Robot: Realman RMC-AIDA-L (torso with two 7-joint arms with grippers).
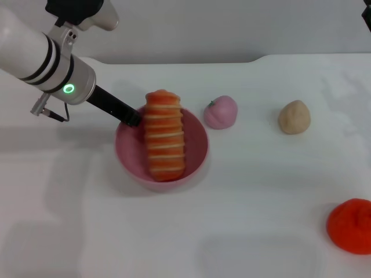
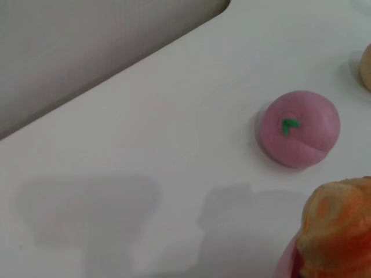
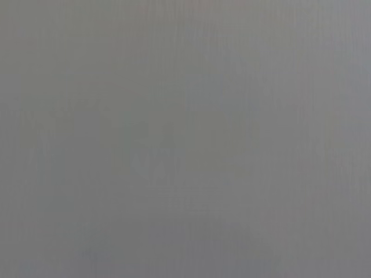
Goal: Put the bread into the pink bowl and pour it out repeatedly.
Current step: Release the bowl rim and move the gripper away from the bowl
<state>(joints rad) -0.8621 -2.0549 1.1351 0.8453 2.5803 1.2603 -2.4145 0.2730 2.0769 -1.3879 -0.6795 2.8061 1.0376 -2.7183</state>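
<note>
Head view: the pink bowl (image 1: 130,159) sits a little left of the table's (image 1: 243,220) centre, round, deep and smooth like plain plastic. The bread (image 1: 164,136), a long ridged toy loaf in orange-red with cream stripes, lies inside it, leaning from the near inner wall up over the rim at 12 o'clock, so its far end sticks out above the bowl. The left gripper (image 1: 134,119) comes in from 10 o'clock as a thin black finger touching the bowl's rim at that side, right beside the loaf. How far the pincer is spread, and whether it clamps the rim, I cannot tell. At 2 o'clock from the bowl, just beside it, rests a small pink peach-like fruit (image 1: 221,112), matte and rounded. Farther at 3 o'clock lies a beige lump (image 1: 294,117), smooth and egg-shaped. At 4 o'clock, at the table's edge, sits an orange-red crinkly blob (image 1: 351,225).

Left wrist view: the fruit (image 2: 299,128) shows a small green leaf mark on its dome. The loaf's rough orange end (image 2: 339,231) fills one corner, with a sliver of bowl rim (image 2: 286,263) beside it. The white table (image 2: 151,145) is smooth and matte.

Right wrist view: only a flat grey surface shows; the right gripper is out of sight.
</note>
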